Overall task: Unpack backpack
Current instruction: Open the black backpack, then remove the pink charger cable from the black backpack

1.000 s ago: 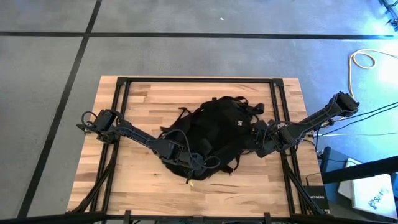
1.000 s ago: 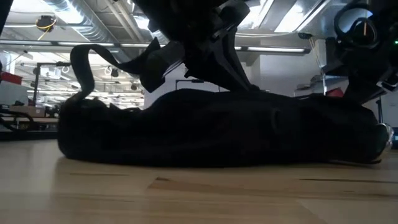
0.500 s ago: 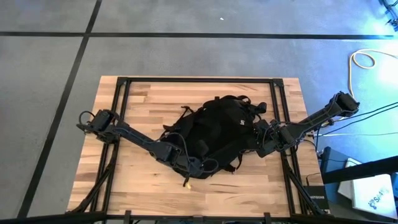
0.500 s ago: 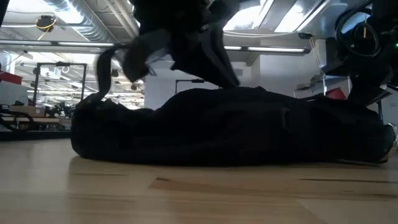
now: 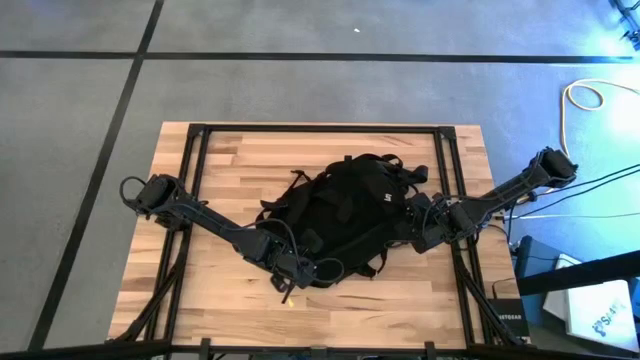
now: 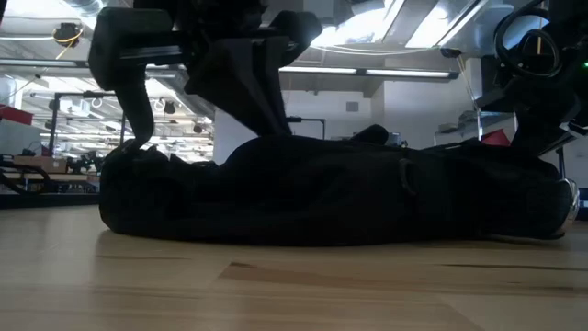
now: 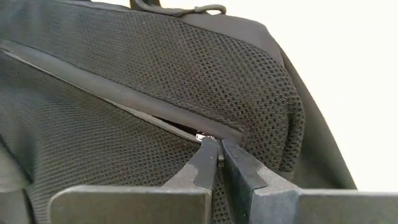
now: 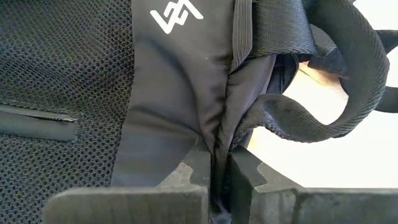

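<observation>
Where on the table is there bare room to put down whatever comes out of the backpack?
The wooden table is bare along its far edge beyond the backpack and in front of the bag. The middle is crowded: the left pincer pinches the zipper at the bag's near-left edge, and the right pincer clamps its right side.

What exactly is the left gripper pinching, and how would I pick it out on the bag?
On the wooden table lies the black backpack. At its near-left edge the left gripper, shut, pinches a small metal zipper pull. It sits at the end of a covered zipper line across mesh fabric, the only bright speck there.
</observation>
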Robot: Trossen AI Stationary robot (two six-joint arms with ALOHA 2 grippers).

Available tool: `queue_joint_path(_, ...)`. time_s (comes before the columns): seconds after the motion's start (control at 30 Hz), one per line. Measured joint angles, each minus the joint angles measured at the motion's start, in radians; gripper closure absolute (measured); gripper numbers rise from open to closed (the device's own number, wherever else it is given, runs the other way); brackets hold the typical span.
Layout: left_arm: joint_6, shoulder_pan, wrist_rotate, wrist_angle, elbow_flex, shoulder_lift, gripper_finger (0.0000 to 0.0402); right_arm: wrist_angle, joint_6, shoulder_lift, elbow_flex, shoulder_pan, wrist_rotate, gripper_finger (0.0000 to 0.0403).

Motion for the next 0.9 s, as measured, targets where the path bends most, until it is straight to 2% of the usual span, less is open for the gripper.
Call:
queue_joint_path(0.47,-0.032,0.043,0.029,-0.011,0.0,0.0,0.0394,0.023,-0.035,0.0,-0.001,0.0,0.0,0.0401)
queue_joint_path(0.6,-0.029,0.057,0.056,0.004,-0.001,0.0,0.0357,0.054,-0.061,0.002,-0.002,-0.001,-0.01,0.0401)
queue_joint_path(0.77,-0.045,0.058,0.084,0.059,-0.001,0.0,0.0286,0.105,-0.113,0.002,-0.002,-0.001,-0.043,0.0401)
queue_joint_path(0.87,-0.054,0.058,0.055,0.084,-0.001,0.0,0.0244,0.139,-0.137,0.002,-0.002,-0.001,-0.055,0.0401)
queue_joint_path(0.9,-0.053,0.058,0.016,0.093,-0.001,0.0,0.0233,0.154,-0.148,0.002,-0.002,-0.001,-0.06,0.0401)
